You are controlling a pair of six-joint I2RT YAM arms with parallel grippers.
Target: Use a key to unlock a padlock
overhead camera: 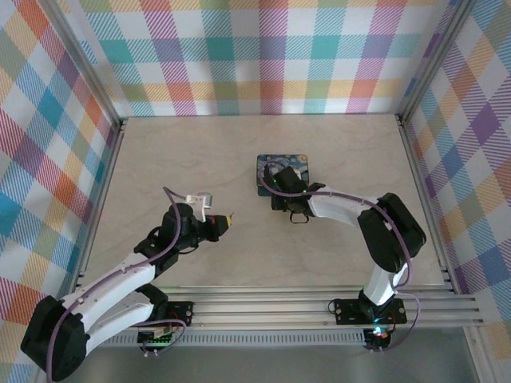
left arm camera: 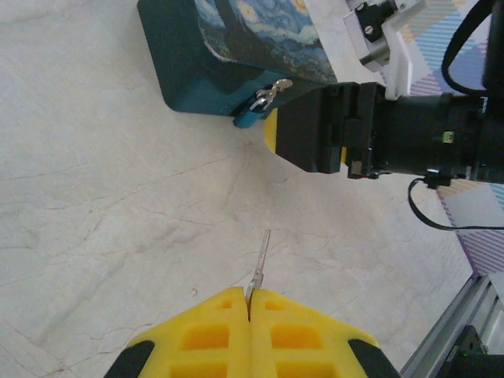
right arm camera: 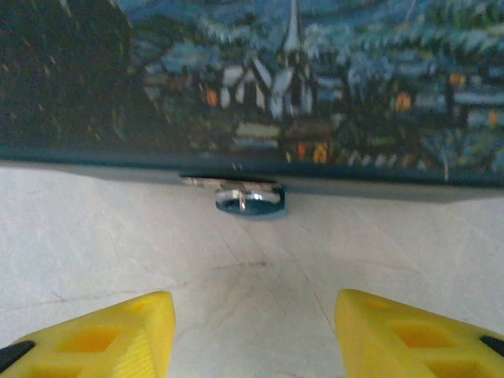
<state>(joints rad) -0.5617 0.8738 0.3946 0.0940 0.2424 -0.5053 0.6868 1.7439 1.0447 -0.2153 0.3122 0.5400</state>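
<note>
We see the padlock (right arm camera: 250, 198), a small blue body with a silver shackle, hanging from a metal clasp at the lower edge of a box (right arm camera: 236, 79) whose lid carries a starry night painting. From the left wrist, the same lock (left arm camera: 248, 118) sits low on the dark teal side of the box (left arm camera: 236, 47), close to one corner. From above, the box (overhead camera: 295, 163) lies on the table (overhead camera: 200, 152) a little right of centre, well away from the side walls.

The right gripper (right arm camera: 252, 315) faces the padlock, its two yellow fingers spread well apart on either side of the lock's line. Bare tabletop lies between them and they grip nothing. From above, that gripper (overhead camera: 279, 187) is at the near side of the box, with the arm curving in from the near right.

To the left, apart from the box, the left gripper (left arm camera: 250, 303) has its yellow pads pressed together on the key (left arm camera: 260, 256). The thin metal blade sticks out past the fingertips toward the box. From above, this gripper (overhead camera: 226, 219) points right, left of the box and a little nearer.
</note>
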